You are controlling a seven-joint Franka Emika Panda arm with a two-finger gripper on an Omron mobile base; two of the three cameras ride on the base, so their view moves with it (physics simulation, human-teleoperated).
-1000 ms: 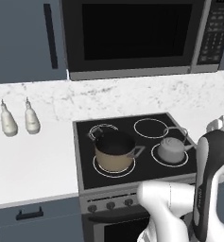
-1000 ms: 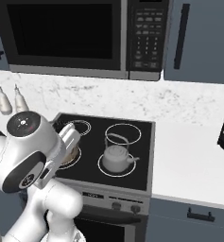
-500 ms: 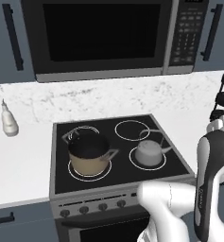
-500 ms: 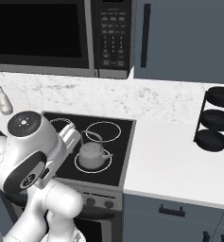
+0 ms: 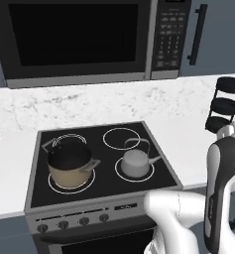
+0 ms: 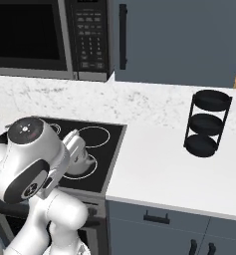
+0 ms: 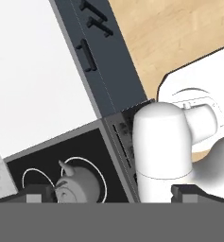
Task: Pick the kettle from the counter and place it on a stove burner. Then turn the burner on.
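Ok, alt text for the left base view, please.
A silver kettle sits on the front-right stove burner of a black cooktop, beside a tan lidless pot on the front-left ring. A microwave hangs above; white counter flanks the stove.

A tan pot (image 5: 70, 166) with a black interior sits on the front-left ring of the cooktop to my left; a black microwave (image 5: 84, 39) hangs on the far wall above it; a black three-tier rack (image 6: 206, 123) stands on the white surface to the right, well apart from the cooktop; a row of dark knobs (image 5: 72, 222) runs along the near stove front.
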